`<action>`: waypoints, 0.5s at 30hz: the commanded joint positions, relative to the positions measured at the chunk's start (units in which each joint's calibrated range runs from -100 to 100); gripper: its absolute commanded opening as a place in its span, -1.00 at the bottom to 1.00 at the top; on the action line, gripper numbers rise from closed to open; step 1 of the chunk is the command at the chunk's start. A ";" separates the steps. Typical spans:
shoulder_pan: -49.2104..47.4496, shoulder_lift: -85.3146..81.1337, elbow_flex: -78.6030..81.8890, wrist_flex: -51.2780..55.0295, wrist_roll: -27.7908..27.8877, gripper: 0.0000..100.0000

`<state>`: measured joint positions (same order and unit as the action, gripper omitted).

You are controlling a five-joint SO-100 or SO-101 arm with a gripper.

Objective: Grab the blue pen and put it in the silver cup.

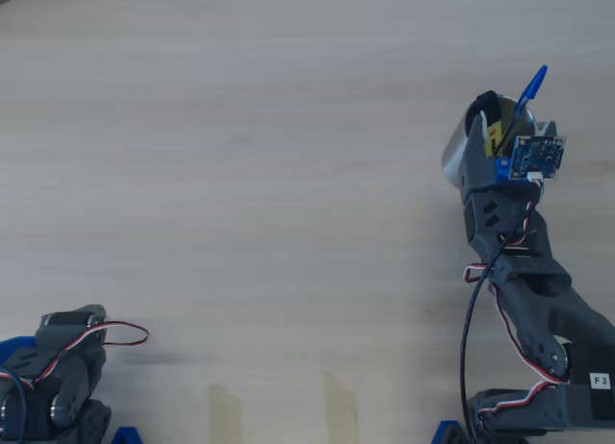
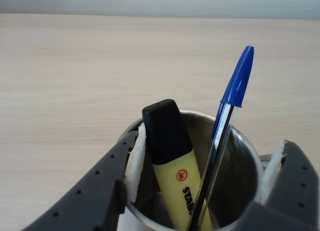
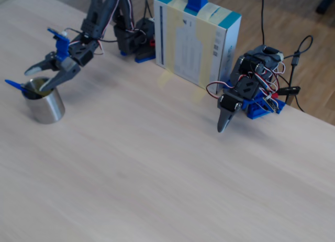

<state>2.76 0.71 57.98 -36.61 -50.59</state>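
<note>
The blue pen [image 2: 227, 126] stands tilted inside the silver cup [image 2: 245, 156], beside a yellow highlighter [image 2: 175, 166]. The gripper [image 2: 200, 191] hovers over the cup's rim, jaws spread wide, holding nothing.

Hobby/office desk setup, pale wood-grain table [image 3: 157, 163], two small robot arms, loose servo wiring, cardboard box [image 3: 196, 40]

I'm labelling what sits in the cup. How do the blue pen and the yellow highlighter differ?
The blue pen is thin with a clear barrel and a blue cap; the yellow highlighter is thick and flat-sided with a black cap. The pen's cap reaches higher than the highlighter's. In the wrist view the pen leans right, the highlighter left. Both stand cap-up inside the silver cup, between the open gripper's fingers.
</note>
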 commanded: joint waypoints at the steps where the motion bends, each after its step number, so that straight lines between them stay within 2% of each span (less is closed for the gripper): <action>1: -0.05 -3.20 -0.88 0.79 -1.01 -0.25; 9: -0.49 -4.28 -0.52 1.31 -2.93 -0.27; 15: -0.32 -11.10 3.20 3.02 -3.61 -0.32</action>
<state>2.17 -5.54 60.87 -34.34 -54.02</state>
